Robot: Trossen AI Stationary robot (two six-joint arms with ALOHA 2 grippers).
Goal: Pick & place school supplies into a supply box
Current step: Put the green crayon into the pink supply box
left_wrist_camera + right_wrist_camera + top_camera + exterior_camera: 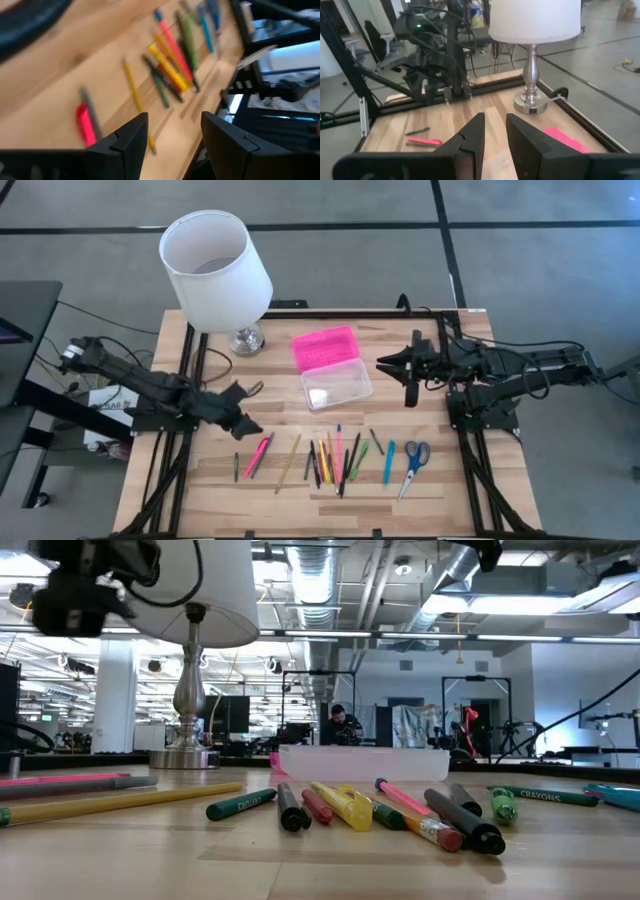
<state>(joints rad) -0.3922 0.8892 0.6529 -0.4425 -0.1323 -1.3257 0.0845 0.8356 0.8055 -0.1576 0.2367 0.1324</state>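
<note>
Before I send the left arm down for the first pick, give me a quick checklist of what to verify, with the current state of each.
1. Left gripper open and empty: ok, fingers stand apart with nothing between them.
2. Left gripper near the supplies: ok, it hovers over the table's left part, close to the pink marker and yellow pencil.
3. Supply box open to receive: ok, the pink lid is folded back from the clear base.
4. Right gripper out of the way: ok, it waits right of the box, holding nothing.
5. Lamp clear of the path: ok, it stands at the table's far edge.
6. Scissors reachable by the left arm: cannot tell; they lie at the row's right end.
</note>
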